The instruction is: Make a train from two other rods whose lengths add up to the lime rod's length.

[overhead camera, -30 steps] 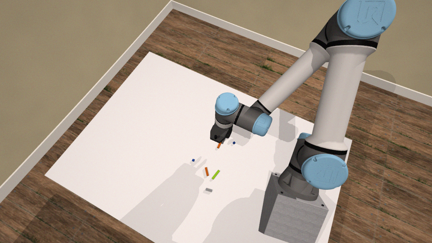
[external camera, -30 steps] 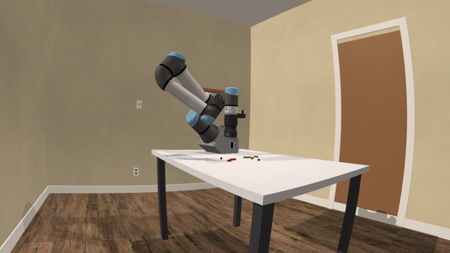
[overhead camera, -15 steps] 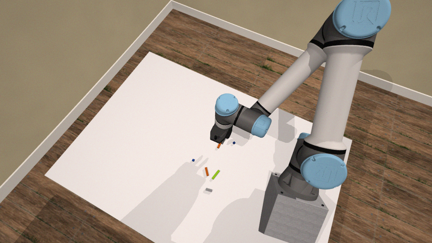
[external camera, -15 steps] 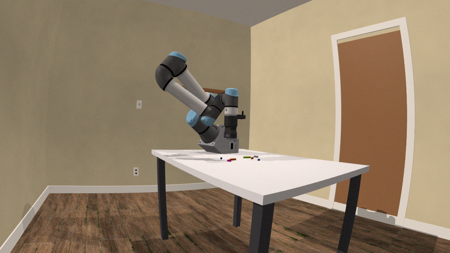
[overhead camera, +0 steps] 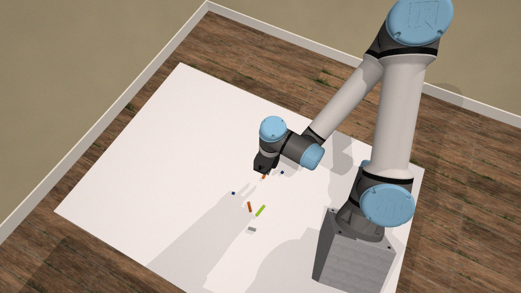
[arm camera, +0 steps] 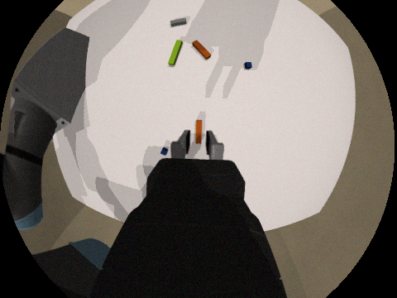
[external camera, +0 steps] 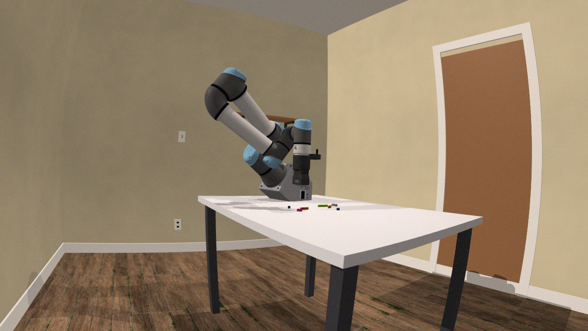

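"Gripper (overhead camera: pixel 268 172) (external camera: pixel 301 185) (arm camera: pixel 198 137)?"
"Spread, empty. In the wrist view, the smooth, square-edged lime rod (overhead camera: pixel 260 210) (external camera: pixel 322 205) (arm camera: pixel 175 52) lies toward eleven o'clock, the slim orange rod (overhead camera: pixel 263 176) (external camera: pixel 304 208) (arm camera: pixel 198 132) at twelve."
"Risk?"
"Descending off-centre could skew the orange; the cube-like blue rod (overhead camera: pixel 281 171) (external camera: pixel 289 207) (arm camera: pixel 164 151), nine o'clock, could get knocked."

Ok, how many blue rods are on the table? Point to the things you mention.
2. In the wrist view, one (overhead camera: pixel 281 172) (external camera: pixel 289 207) (arm camera: pixel 164 151) lies left of the claw (overhead camera: pixel 268 172) (external camera: pixel 301 184) (arm camera: pixel 198 137), the other (overhead camera: pixel 233 193) (external camera: pixel 337 208) (arm camera: pixel 248 65) right of both orange rods (overhead camera: pixel 249 206) (external camera: pixel 304 208) (arm camera: pixel 201 50). None seem hidden.
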`<state>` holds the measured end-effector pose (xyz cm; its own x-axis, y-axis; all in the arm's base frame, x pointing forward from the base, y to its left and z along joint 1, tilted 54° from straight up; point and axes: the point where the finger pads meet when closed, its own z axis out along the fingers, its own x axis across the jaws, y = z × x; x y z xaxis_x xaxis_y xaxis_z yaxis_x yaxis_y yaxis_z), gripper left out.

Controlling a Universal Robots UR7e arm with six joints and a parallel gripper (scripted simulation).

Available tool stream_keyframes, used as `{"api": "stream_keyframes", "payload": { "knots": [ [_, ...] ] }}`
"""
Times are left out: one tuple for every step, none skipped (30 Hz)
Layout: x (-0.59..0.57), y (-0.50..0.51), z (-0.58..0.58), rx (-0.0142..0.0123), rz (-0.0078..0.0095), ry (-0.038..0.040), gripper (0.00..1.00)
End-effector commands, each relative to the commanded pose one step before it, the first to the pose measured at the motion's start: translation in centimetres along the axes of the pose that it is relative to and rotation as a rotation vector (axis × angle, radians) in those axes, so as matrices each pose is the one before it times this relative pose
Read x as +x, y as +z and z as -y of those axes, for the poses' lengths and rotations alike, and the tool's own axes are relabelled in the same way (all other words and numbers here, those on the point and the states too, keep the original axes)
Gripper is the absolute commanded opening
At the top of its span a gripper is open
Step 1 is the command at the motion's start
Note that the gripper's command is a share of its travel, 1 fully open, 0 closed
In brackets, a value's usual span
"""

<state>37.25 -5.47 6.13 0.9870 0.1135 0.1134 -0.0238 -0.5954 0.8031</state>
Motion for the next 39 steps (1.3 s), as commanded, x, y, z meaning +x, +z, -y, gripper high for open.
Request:
{"api": "stream_keyframes", "payload": {
  "knots": [
    [0.035,0.878,0.007,0.0003,-0.00279,-0.00006,0.54],
    [0.0,0.157,-0.001,-0.00001,0.0,0.0,0.54],
    [0.0,0.0,0.0,0.0,0.0,0.0,0.54],
    [0.0,0.0,0.0,0.0,0.0,0.0,0.54],
    [0.001,0.154,0.0,0.00001,0.0,0.0,0.54],
    [0.0,0.15,-0.001,-0.00001,0.0,0.0,0.54],
    [-0.001,0.145,-0.001,-0.00001,0.0,0.0,0.54],
    [0.001,0.141,0.0,0.00002,0.00001,0.0,0.54],
    [0.0,0.134,0.0,0.0,0.0,0.0,0.54],
    [-0.001,0.128,-0.001,-0.00001,0.0,0.0,0.54],
    [0.0,0.122,0.0,0.0,0.0,0.0,0.54],
    [0.001,0.115,0.0,0.00001,0.0,0.0,0.54],
    [0.0,0.107,0.0,0.0,0.0,0.0,0.54],
    [-0.001,0.098,0.0,-0.00001,0.0,0.0,0.54],
    [-0.001,0.09,-0.001,-0.00001,0.0,0.0,0.54],
    [0.001,0.082,0.0,0.00001,0.0,0.0,0.54],
    [0.0,0.074,0.0,0.00001,0.0,0.0,0.54],
    [0.0,0.065,0.0,0.0,0.0,0.0,0.54],
    [0.0,0.056,0.0,0.0,0.0,0.0,0.54],
    [0.0,0.0,0.0,0.0,0.0,0.0,0.54],
    [0.0,0.0,0.0,0.0,0.0,0.0,0.54],
    [0.0,0.048,0.0,0.0,0.0,0.0,0.54],
    [0.0,0.04,0.0,0.0,0.0,0.0,0.54],
    [0.0,0.032,0.0,0.0,0.0,0.0,0.54],
    [0.0,0.025,0.0,0.0,0.0,0.0,0.54],
    [0.0,0.019,0.0,0.0,0.0,0.0,0.54],
    [0.0,0.013,0.0,0.0,0.0,0.0,0.54],
    [0.0,0.008,0.0,0.0,0.0,0.0,0.54],
    [0.0,0.004,0.0,0.0,0.0,0.0,0.54],
    [0.0,0.002,0.0,0.0,0.0,0.0,0.54],
    [0.0,0.0,0.0,0.0,0.0,0.0,0.54],
    [0.0,0.0,0.0,0.0,0.0,0.0,0.54],
    [0.0,0.0,0.0,0.0,0.0,0.0,0.54],
    [0.0,0.0,0.0,0.0,0.0,0.0,0.54],
    [0.0,0.0,0.0,0.0,0.0,0.0,0.54],
    [0.0,0.0,0.0,0.0,0.0,0.0,0.54],
    [0.0,0.0,0.0,0.0,0.0,0.0,0.54],
    [0.0,0.0,0.0,0.0,0.0,0.0,0.54],
    [0.0,0.0,0.0,0.0,0.0,0.0,0.54]
  ]
}}
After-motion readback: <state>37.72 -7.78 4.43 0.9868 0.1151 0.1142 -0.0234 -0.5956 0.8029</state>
